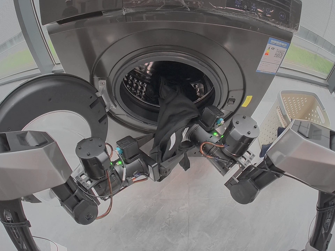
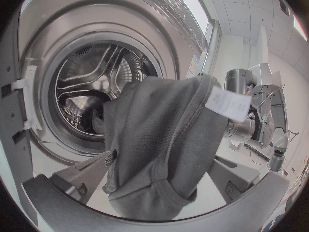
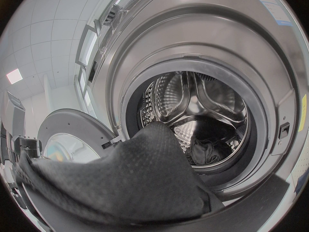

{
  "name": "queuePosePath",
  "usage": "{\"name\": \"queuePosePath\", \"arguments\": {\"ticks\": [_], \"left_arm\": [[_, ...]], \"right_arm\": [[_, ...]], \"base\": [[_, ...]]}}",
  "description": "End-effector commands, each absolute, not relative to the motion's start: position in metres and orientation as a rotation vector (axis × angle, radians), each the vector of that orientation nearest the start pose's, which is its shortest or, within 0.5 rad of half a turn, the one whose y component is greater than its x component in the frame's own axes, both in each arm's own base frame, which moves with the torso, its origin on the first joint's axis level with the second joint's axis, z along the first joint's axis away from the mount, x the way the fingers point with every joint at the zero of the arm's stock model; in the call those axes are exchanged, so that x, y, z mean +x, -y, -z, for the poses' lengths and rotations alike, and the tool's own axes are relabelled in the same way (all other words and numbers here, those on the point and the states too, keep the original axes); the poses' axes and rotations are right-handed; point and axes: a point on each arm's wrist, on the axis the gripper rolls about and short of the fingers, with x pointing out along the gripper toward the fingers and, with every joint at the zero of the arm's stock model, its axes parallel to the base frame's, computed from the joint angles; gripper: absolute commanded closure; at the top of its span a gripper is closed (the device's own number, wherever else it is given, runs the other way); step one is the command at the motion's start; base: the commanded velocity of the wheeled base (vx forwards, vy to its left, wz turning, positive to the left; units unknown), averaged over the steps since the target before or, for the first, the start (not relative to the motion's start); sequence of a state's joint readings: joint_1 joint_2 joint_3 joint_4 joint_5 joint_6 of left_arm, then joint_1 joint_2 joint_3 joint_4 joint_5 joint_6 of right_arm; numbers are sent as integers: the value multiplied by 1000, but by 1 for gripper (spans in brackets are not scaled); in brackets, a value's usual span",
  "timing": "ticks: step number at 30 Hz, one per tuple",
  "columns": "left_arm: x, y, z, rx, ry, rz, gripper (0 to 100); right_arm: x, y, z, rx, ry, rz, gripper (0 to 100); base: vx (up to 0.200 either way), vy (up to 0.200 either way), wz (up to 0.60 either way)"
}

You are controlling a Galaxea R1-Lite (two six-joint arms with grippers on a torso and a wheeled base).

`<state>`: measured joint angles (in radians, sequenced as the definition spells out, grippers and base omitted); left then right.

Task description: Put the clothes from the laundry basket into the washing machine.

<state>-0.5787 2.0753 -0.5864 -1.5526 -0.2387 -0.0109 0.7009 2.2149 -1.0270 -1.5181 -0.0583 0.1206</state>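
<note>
Washing machine (image 1: pixel 104 49) is seen front-on, round door (image 1: pixel 52 98) swung fully open to robot's left. Black garment (image 1: pixel 174 119) is held up right in front of the drum (image 3: pixel 193 97) opening: its upper end is over the opening's lower rim, the rest is hung down outside toward the grey floor (image 1: pixel 195 210). White tag (image 2: pixel 228 105) is seen on the garment's edge.

Left gripper (image 1: pixel 167 166) is placed low under the hanging cloth. Its fingers (image 2: pixel 96 169) are spread wide apart with the garment draped between them; one fingertip is touched by the cloth edge and no clamp on it is seen.

Right gripper (image 1: pixel 188 136) is placed just beside it, nearer the opening, and is covered by the garment, which is gripped in its closed fingers.

A second dark garment (image 3: pixel 206 150) is lying at the bottom of the drum. Laundry basket (image 1: pixel 300 105), pale and perforated, is stood on the floor to the machine's right, behind the right arm
</note>
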Motion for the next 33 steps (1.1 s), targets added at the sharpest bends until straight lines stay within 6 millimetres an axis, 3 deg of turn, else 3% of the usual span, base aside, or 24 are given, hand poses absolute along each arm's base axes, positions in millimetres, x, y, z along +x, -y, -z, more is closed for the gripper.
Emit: {"name": "queuePosePath", "arguments": {"ticks": [1,8,10,16,17,23,26,33], "left_arm": [[287,199,-85,-13,31,838,0],[312,207,-74,-20,53,819,0],[329,206,-71,-24,76,778,0],[348,209,-77,-55,135,694,0],[349,209,-78,-59,140,691,100],[355,204,-82,-67,155,650,100],[358,196,-89,-91,168,606,100],[346,182,-121,-124,219,594,100]], "right_arm": [[310,-272,-139,243,268,-677,100],[304,-277,-142,247,270,-695,100],[300,-279,-144,251,271,-705,100],[294,-284,-148,266,276,-690,100],[293,-284,-148,267,276,-690,100],[296,-280,-148,276,274,-675,100],[301,-267,-146,264,258,-641,100],[323,-235,-117,227,169,-541,100]], "base": [[0,0,0],[0,0,0],[0,0,0],[0,0,0],[0,0,0],[0,0,0],[0,0,0],[0,0,0]]}}
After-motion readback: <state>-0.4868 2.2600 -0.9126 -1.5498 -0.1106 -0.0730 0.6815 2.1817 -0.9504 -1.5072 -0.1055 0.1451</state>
